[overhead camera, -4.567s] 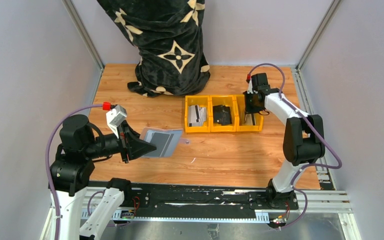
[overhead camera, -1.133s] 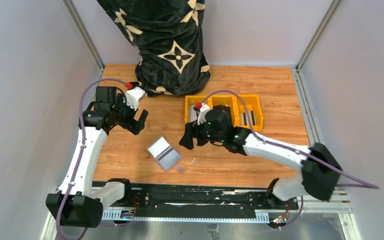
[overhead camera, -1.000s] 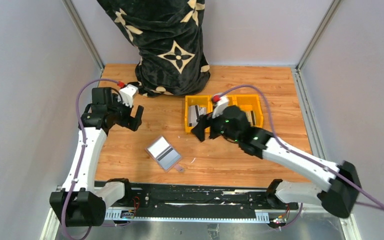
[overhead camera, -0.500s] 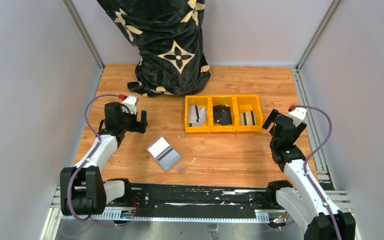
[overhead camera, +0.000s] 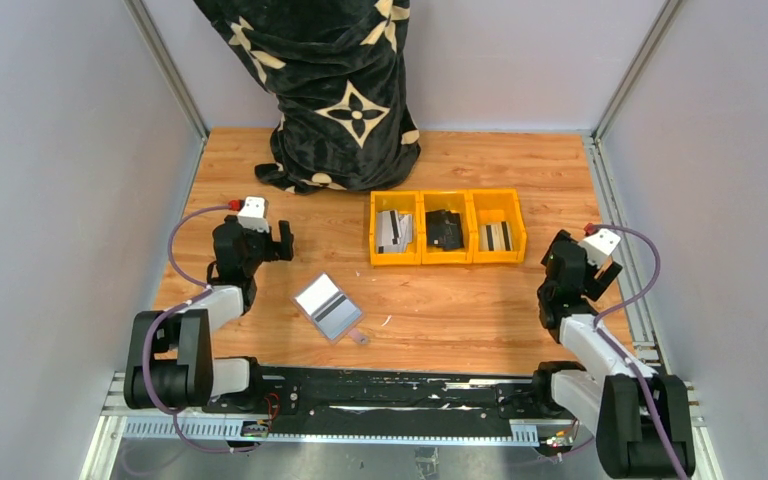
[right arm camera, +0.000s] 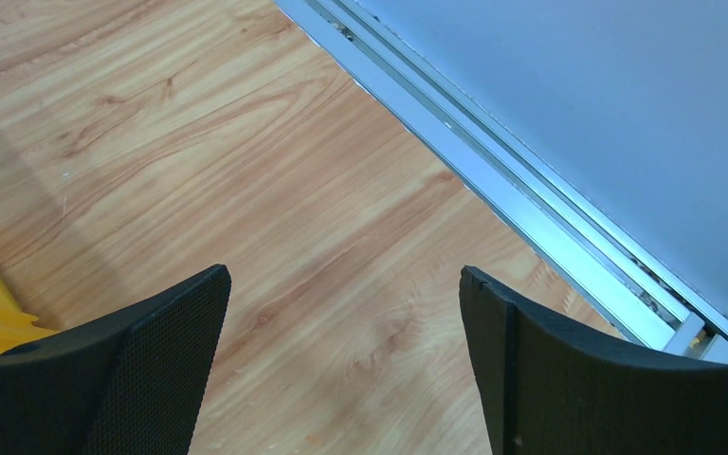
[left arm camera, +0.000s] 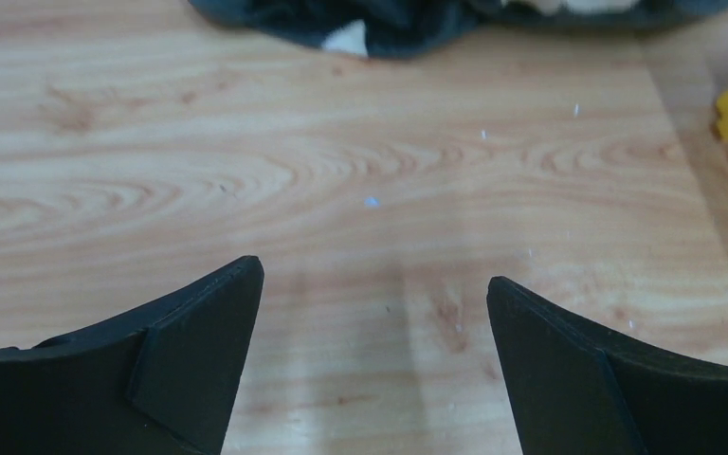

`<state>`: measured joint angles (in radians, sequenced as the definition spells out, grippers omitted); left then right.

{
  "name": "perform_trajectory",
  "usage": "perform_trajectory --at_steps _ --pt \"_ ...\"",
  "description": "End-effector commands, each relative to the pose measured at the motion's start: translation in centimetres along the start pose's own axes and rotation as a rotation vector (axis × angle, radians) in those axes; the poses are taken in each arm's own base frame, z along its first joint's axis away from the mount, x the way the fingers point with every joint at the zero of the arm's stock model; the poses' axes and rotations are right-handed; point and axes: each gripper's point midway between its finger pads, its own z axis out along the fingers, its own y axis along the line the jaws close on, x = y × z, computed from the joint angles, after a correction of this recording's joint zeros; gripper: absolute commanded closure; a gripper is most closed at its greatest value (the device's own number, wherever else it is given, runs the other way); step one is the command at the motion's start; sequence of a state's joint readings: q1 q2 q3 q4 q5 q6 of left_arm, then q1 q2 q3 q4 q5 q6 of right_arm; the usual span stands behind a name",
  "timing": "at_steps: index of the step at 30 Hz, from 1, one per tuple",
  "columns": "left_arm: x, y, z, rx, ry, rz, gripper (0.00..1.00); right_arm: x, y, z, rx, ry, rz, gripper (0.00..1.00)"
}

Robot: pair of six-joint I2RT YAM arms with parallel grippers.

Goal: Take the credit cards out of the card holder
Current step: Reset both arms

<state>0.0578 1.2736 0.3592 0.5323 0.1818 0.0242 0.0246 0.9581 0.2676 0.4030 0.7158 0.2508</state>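
Seeing flat grey-faced folding card holder (overhead camera: 328,306) open near table's (overhead camera: 460,305) near edge; thin plastic credit cards (overhead camera: 395,231) in yellow plastic bin (overhead camera: 447,258) mid-table. Our left hand (left arm camera: 374,280), right hand (right arm camera: 343,275): spread apart, empty.

Before my left fingers (left arm camera: 190,370): bare tabletop (left arm camera: 341,237), then black blanket (left arm camera: 417,19).
Mid-table: open card holder (overhead camera: 328,306), yellow bin (overhead camera: 447,260) behind it.

The table (overhead camera: 460,300) is smooth wood-grain, the bin (overhead camera: 447,194) yellow plastic, the cloth (overhead camera: 330,70) plush, the rail (right arm camera: 531,209) metal.
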Motion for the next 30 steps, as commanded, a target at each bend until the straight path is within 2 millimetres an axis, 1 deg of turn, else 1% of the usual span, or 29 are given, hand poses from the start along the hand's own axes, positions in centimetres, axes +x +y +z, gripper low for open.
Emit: perform_trajectory --at_steps 1,3,4,6,8,9,11,13,14,16,18,20,21,22,23,24,25,26,27,28,29,30 --pt "-3.4 1.8 0.3 -0.093 -0.209 0.011 0.00 -1.2 0.3 0.9 0.000 -0.069 0.026 0.06" --pt "-3.3 1.3 0.1 -0.067 -0.225 0.008 0.00 -0.6 0.6 1.1 -0.009 -0.058 0.018 0.06" --pt "-3.3 1.2 -0.1 -0.065 -0.233 0.010 0.00 -0.2 0.8 1.2 -0.020 -0.051 0.014 0.06" --pt "-3.4 1.4 -0.7 -0.081 -0.278 0.014 0.00 0.0 1.5 1.2 -0.062 -0.071 0.031 0.06" --pt "-2.6 1.8 -1.7 -0.122 -0.301 0.012 0.00 0.9 1.9 1.2 -0.096 -0.066 0.029 0.06" --pt "-2.2 1.9 -2.0 -0.134 -0.318 0.006 0.00 0.9 2.2 1.3 -0.107 -0.075 0.029 0.06" --pt "-3.0 1.8 -2.5 -0.137 -0.397 -0.003 0.00 1.1 2.6 1.2 -0.142 -0.096 0.027 0.06" --pt "-3.1 2.0 -1.9 -0.139 -0.361 -0.004 0.00 1.1 2.9 1.2 -0.164 -0.113 0.014 0.06" --pt "-2.0 2.2 -1.3 -0.149 -0.285 -0.007 0.00 1.1 3.3 1.2 -0.187 -0.111 0.000 0.06" --pt "-2.5 1.6 -0.6 -0.148 -0.281 0.011 0.00 1.2 4.0 1.2 -0.220 -0.101 -0.020 0.06" --pt "-2.4 1.5 -0.4 -0.146 -0.266 0.041 0.00 1.2 4.7 1.2 -0.256 -0.099 -0.050 0.06" --pt "-2.4 1.5 -0.4 -0.145 -0.264 0.042 0.00 1.0 6.6 0.6 -0.379 -0.128 -0.092 0.05" --pt "-2.4 1.5 -0.4 -0.145 -0.268 0.042 0.00 1.1 7.2 0.3 -0.424 -0.151 -0.113 0.05" --pt "-2.4 1.5 -0.4 -0.145 -0.267 0.042 0.00 2.7 7.9 -0.3 -0.472 -0.148 -0.166 0.05" --pt "-2.4 1.5 -0.4 -0.145 -0.267 0.042 0.00 0.7 8.1 -0.5 -0.459 -0.252 -0.145 0.05" --pt "-2.4 1.5 -0.4 -0.145 -0.267 0.042 0.00 0.7 8.1 -0.4 -0.451 -0.286 -0.155 0.05" --pt "-2.5 1.5 -0.4 -0.145 -0.269 0.041 0.00 1.2 8.0 -0.3 -0.431 -0.282 -0.177 0.05" --pt "-2.4 1.5 -0.5 -0.145 -0.268 0.041 0.00 1.3 8.2 0.1 -0.422 -0.243 -0.185 0.04" --pt "-2.5 1.5 -0.5 -0.146 -0.270 0.041 0.00 3.1 8.0 0.7 -0.413 -0.134 -0.216 0.04" --pt "-2.4 1.5 -0.5 -0.145 -0.271 0.040 0.00 3.3 8.3 1.1 -0.417 -0.063 -0.214 0.04" --pt "-2.5 1.5 -0.5 -0.145 -0.274 0.039 0.00 2.8 8.7 1.8 -0.412 -0.067 -0.206 0.04" --pt "-2.5 1.5 -0.5 -0.146 -0.272 0.040 0.00 2.5 8.9 1.8 -0.406 -0.104 -0.222 0.04"
